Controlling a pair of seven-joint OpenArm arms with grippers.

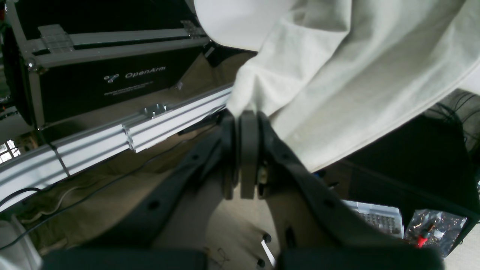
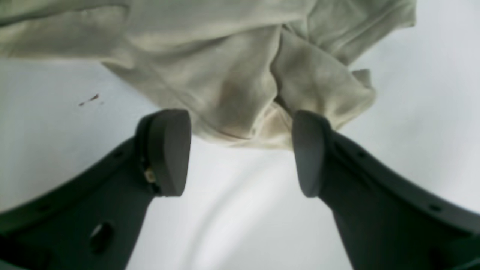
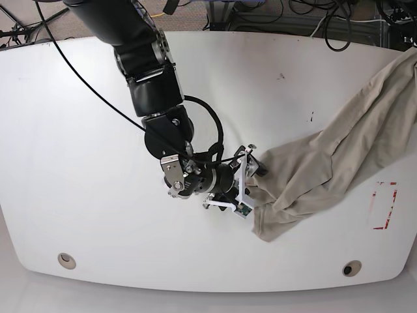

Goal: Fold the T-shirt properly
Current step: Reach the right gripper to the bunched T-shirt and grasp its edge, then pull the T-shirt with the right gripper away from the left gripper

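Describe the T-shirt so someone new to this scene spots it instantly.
Look at the white table, right half. A khaki-beige T-shirt stretches from the far right edge down to a bunched end by the dark arm's tool. It is the only cloth there.

Base cam looks straight down from overhead on the whole white surface (image 3: pixel 98 163). Each wrist cam sits right behind its claw, looking along the fingers up close – the right claw (image 2: pixel 240 150) and the T-shirt (image 3: pixel 326 169) show up in the base view too.
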